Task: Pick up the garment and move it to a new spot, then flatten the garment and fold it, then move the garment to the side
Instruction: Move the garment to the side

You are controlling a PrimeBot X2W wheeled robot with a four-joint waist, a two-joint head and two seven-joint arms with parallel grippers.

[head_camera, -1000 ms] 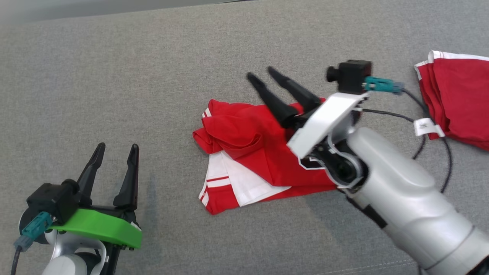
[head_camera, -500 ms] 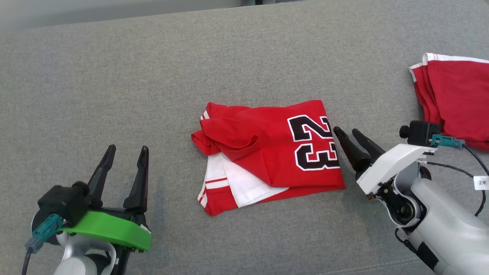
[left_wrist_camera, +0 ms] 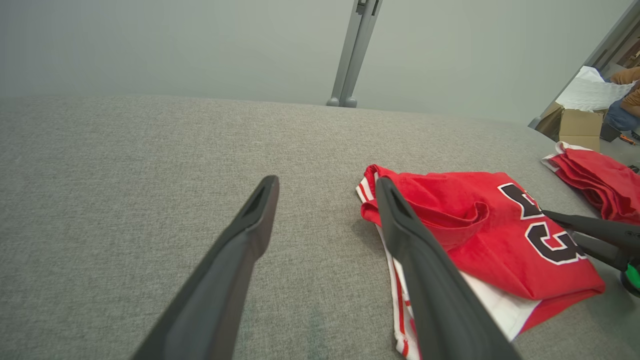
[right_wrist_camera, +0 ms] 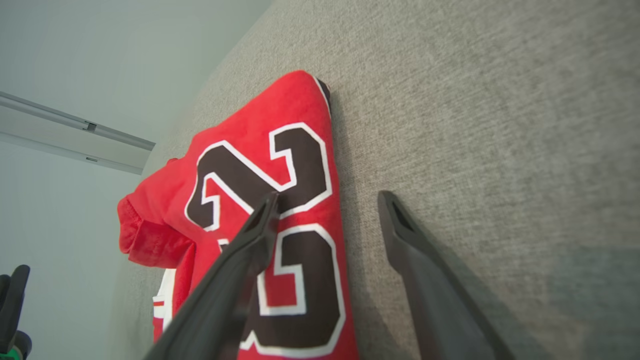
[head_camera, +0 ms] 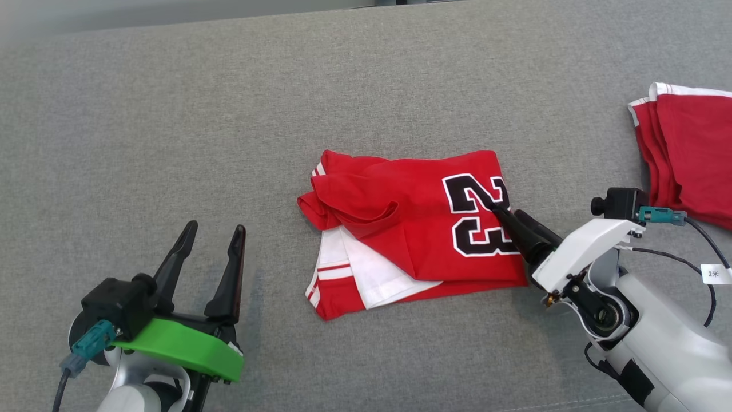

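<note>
Grey cloth covered the wide surface point(head_camera: 171, 114), with a pale wall point(left_wrist_camera: 150, 45) behind it. The red garment point(head_camera: 400, 229) lay rumpled in the middle. It had yet to be flattened and folded neatly. The right gripper point(head_camera: 505, 210) stood open at its right edge, one finger over the number, one over bare cloth. Next it would need to close on every layer. The left gripper point(head_camera: 216, 228) was open too, well apart. More red clothes point(head_camera: 692, 154) lay far right.
</note>
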